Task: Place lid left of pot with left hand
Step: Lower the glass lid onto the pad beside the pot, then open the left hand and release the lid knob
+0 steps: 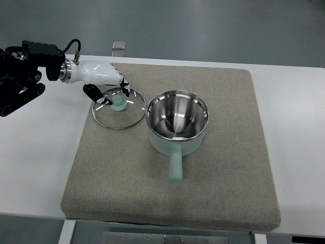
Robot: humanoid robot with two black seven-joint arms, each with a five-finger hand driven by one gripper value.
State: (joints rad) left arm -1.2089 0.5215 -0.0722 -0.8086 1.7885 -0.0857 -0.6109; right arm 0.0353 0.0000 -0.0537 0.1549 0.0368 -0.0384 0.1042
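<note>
Glass lid (119,108), round, metal-rimmed, with a pale green knob (120,104) at its centre. It lies on the grey mat (172,193), just left of the pot (177,123), its right edge touching or nearly touching the pot's rim; contact cannot be settled from this view.

Pot: pale green body, polished steel interior, uncovered, upright near the middle of the mat. Its short green handle (175,166) points toward the near edge.

Left hand (109,87): white shell with black fingers (92,92), entering from the left on a black arm (20,71). It sits over the far-left part of the lid, fingers bent down around the knob and close to it. Whether they clamp the knob or merely sit beside it cannot be told.

Mat: coarse grey fabric, square, covering most of the white bench (35,152).

Right hand: none visible.

Small grey bracket-like item (119,46) at the far edge of the bench, beyond the mat; too small to identify.
</note>
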